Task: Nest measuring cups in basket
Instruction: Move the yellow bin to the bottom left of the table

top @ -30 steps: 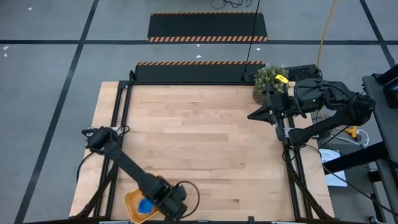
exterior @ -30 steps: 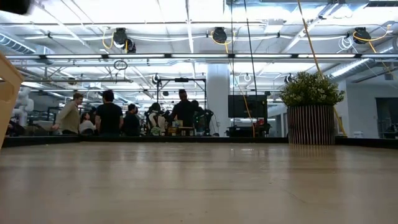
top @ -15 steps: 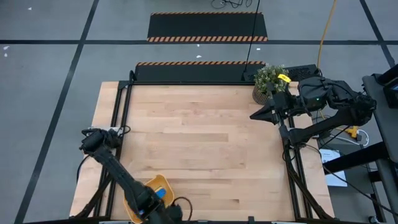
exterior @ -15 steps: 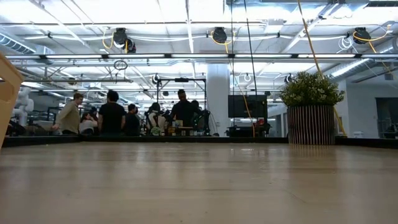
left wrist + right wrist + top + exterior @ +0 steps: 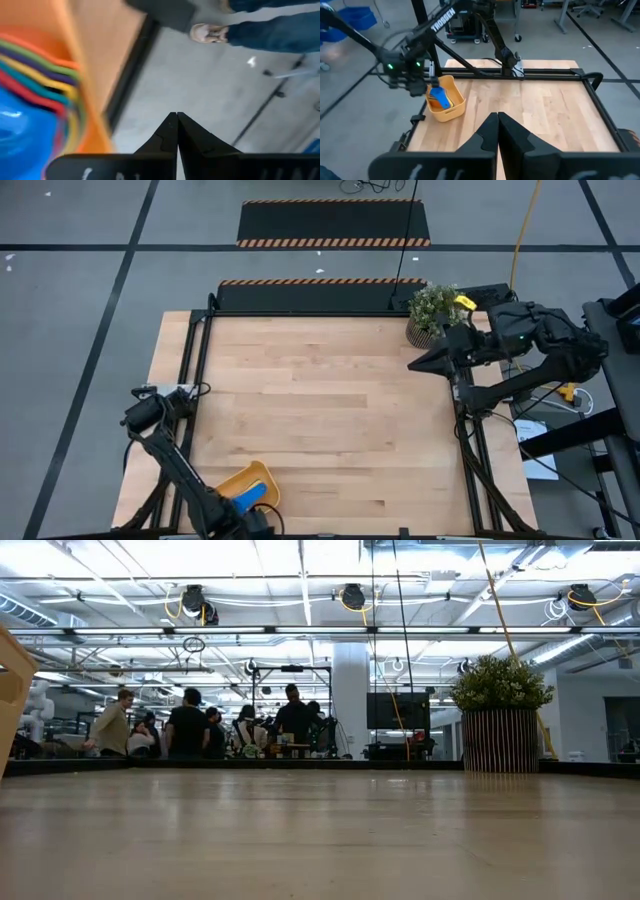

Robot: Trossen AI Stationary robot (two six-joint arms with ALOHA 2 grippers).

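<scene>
- Two arms flank a wooden table [image 5: 320, 410], the biggest thing here and bare over most of its top.
- The right gripper [image 5: 412, 365] hangs over the table's far right edge beside a potted plant [image 5: 432, 308], fingers pressed together, holding nothing.
- The left gripper [image 5: 176, 119] is at the near left corner, out past the edge; its fingers meet at the tips and grip nothing.
- The basket [image 5: 243, 481] sits at that near left corner. It looks like light, stiff plastic that would slide if pushed; its rim seems the best hold.
- The measuring cups [image 5: 438, 97] lie stacked inside the basket, the blue one uppermost. They are likely light and slick, best pinched by the short handles.
</scene>
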